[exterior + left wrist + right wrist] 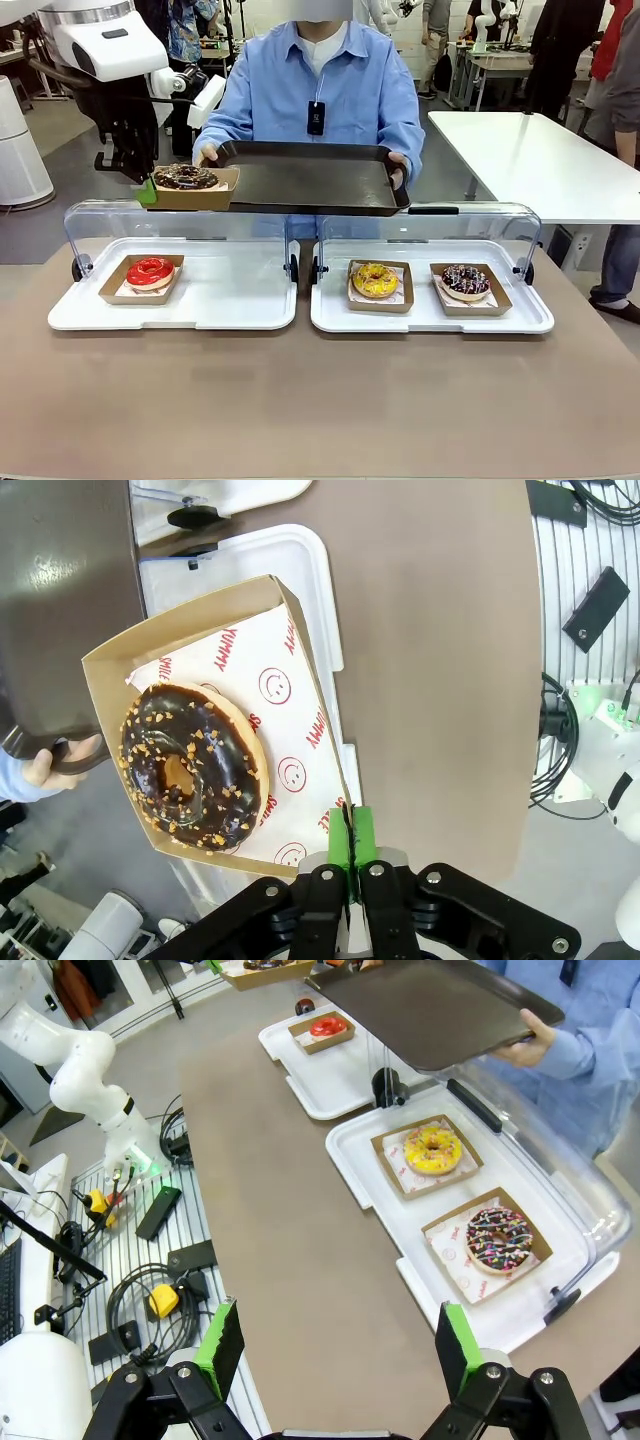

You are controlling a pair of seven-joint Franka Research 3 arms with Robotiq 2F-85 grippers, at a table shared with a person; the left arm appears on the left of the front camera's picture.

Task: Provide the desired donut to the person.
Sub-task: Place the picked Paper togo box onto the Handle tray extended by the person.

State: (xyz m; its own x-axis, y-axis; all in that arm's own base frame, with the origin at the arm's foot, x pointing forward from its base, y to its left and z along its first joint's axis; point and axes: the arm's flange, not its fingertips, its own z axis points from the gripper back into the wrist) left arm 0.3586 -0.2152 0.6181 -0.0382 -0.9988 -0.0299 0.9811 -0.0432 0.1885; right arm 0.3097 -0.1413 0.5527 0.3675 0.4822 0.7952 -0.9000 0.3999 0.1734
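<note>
one thin wall of the cardboard box [180, 630] is all the closed left gripper [352, 848] pinches, with the chocolate donut [193, 765] at the corner of the tray [300, 185] held by the person [320, 90], so it may tip off; the right gripper [335, 1345] stands open.

A red donut [150, 271] sits on the left white tray [232, 300]; a yellow donut [375, 280] and a sprinkled donut [465, 281] share the right tray [425, 320]. Far right stands a white table [540, 160].

A white table [540, 165] is set at the right on a grey floor [60, 228]; another table [500, 62] is seen farther back, where bystanders [560, 45] are gathered.
</note>
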